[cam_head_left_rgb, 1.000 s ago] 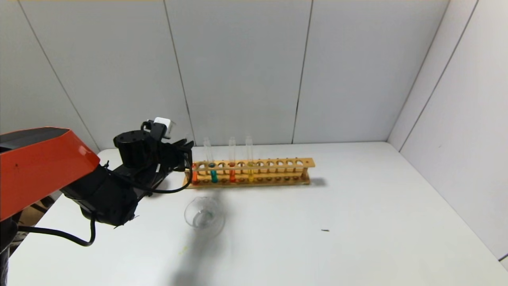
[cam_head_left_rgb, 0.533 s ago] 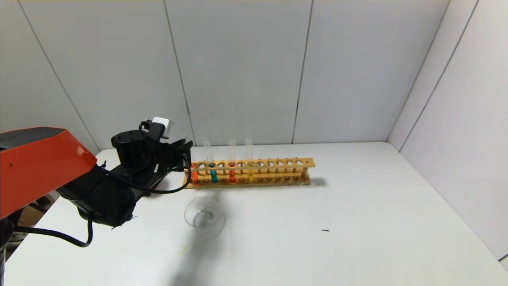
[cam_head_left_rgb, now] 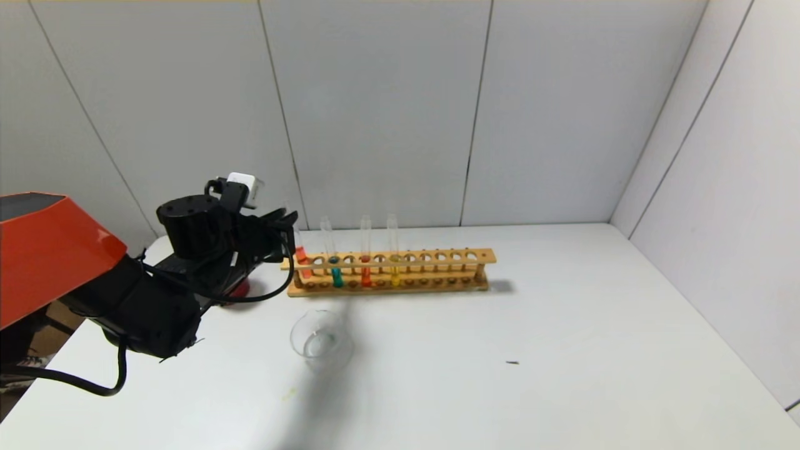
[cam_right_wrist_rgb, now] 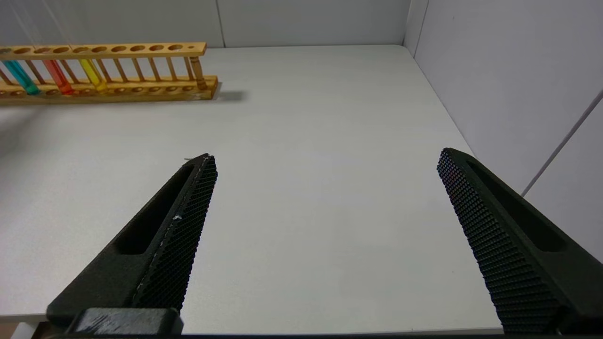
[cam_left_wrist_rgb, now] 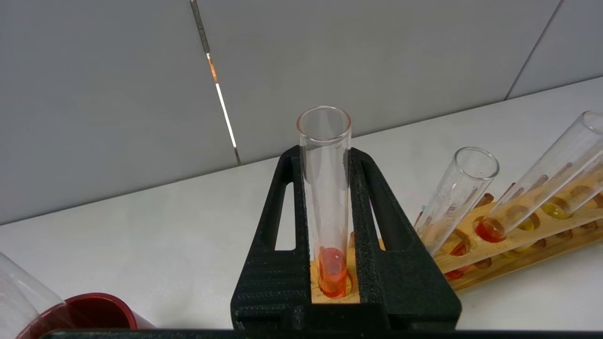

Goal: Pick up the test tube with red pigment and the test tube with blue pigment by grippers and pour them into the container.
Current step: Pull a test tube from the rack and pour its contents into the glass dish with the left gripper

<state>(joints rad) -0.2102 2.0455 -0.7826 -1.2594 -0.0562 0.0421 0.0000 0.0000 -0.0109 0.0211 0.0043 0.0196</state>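
Ribbed black left pincer [cam_left_wrist_rgb: 325, 165] clamps round-bottomed glass red tube [cam_left_wrist_rgb: 326, 188]

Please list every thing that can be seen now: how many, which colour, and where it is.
Red tube: 1, salmon liquid, in left gripper, at rack's left end.
Blue tube: 1, teal, in rack.
Other tubes: 2, orange-red and yellow, in rack.
Rack: 1, wooden, far side of table.
Dish: 1, clear, before rack.
Cup: 1, dark red, left of rack.
Table: 1, white.
Left gripper: black, shut on red tube.
Right gripper: black, open, above the table's right part.
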